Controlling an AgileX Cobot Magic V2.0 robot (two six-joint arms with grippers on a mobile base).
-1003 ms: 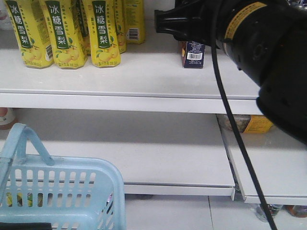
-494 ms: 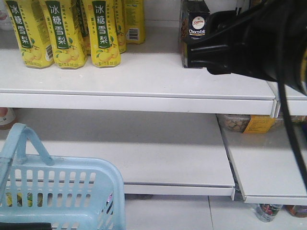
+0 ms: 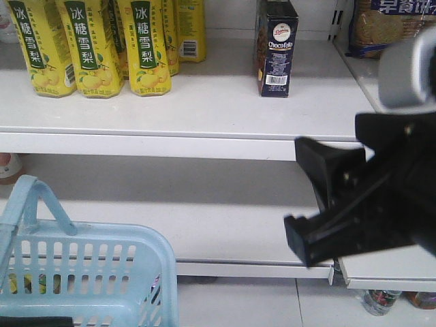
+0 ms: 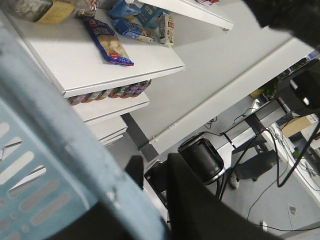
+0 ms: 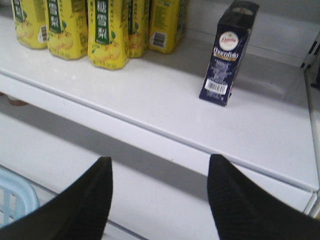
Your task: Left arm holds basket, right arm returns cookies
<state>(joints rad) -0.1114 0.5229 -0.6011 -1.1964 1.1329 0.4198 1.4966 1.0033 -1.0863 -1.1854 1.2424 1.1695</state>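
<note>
The cookies (image 3: 276,48) are a slim dark navy carton standing upright on the upper shelf, also seen in the right wrist view (image 5: 227,55). Nothing touches it. The right arm (image 3: 392,197) is at the right, in front of the shelves. My right gripper (image 3: 296,194) is open and holds nothing; its fingers (image 5: 95,200) are spread wide in front of the carton. The light blue basket (image 3: 102,235) sits at the bottom left. In the left wrist view its rim (image 4: 60,145) runs through my left gripper (image 4: 154,162), which is shut on it.
Yellow drink bottles (image 3: 88,48) stand in a row at the left of the upper shelf (image 3: 184,139). A cracker pack (image 3: 388,24) lies at the far right. The left wrist view shows snack bags (image 4: 110,42) on a shelf and a black cylinder (image 4: 202,160) on the floor.
The right gripper has let go of the cookies and drawn back. The carton stays upright. The basket has not moved.
</note>
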